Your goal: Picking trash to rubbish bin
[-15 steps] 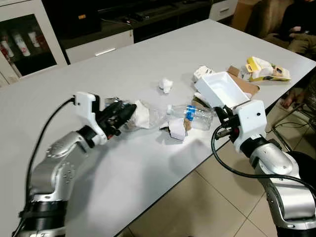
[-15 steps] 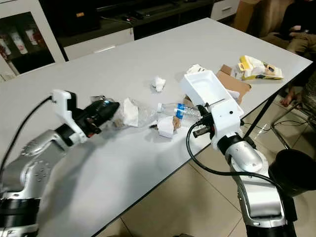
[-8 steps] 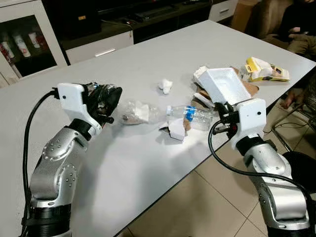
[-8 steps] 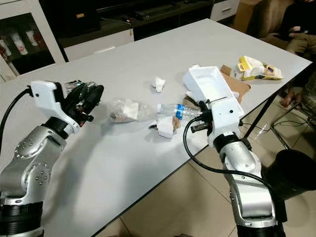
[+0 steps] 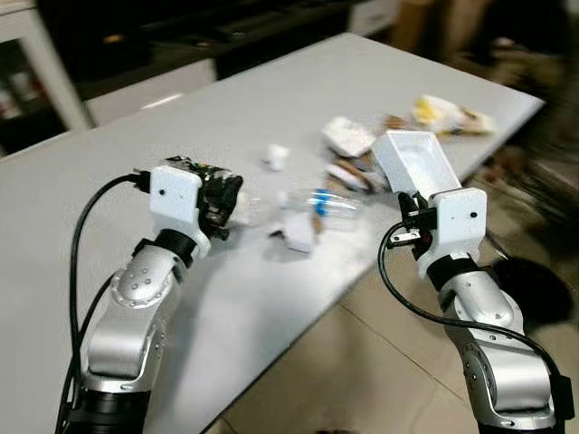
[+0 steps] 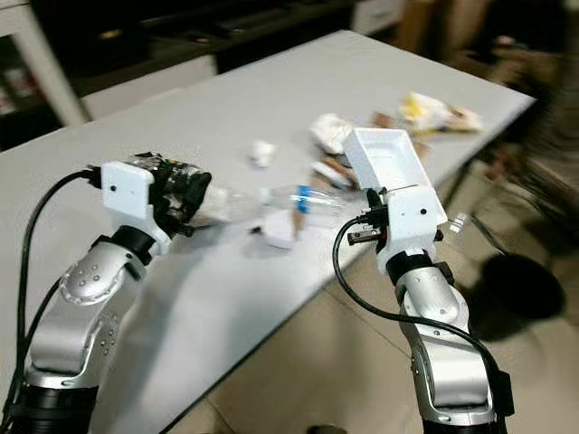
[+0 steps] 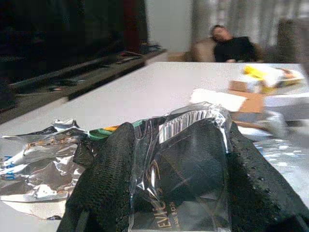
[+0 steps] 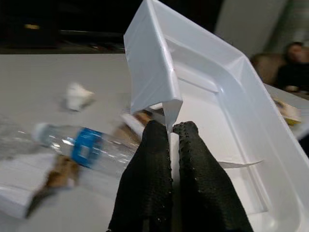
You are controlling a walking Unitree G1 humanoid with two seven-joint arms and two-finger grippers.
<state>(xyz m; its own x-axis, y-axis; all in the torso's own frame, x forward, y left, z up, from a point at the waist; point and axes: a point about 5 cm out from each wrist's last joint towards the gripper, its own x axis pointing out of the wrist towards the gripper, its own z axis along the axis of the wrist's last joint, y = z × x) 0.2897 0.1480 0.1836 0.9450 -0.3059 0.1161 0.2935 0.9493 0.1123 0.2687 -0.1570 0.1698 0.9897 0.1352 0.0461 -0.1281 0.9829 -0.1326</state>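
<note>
My left gripper (image 5: 223,201) is raised over the white table (image 5: 136,145) and is shut on a crinkled foil and clear plastic wrapper (image 7: 190,154), which bulges between its two black fingers (image 7: 104,179). My right gripper (image 8: 171,133) is shut on the rim of a white foam tray (image 5: 418,161), held tilted above the table's near right edge. On the table lie a clear plastic bottle with a blue label (image 5: 321,203), a crumpled white tissue (image 5: 276,156), a white paper scrap (image 5: 298,231) and more torn packaging (image 5: 348,137).
A yellow packet (image 5: 443,113) and cardboard lie at the table's far right corner. A dark round bin (image 6: 520,289) stands on the tiled floor right of the table, blurred. A person (image 7: 231,41) sits on a couch behind the table. Dark cabinets line the back wall.
The camera has swung and the picture is blurred. My left gripper kept the wrapper raised above the table. My right gripper kept holding the foam tray.
</note>
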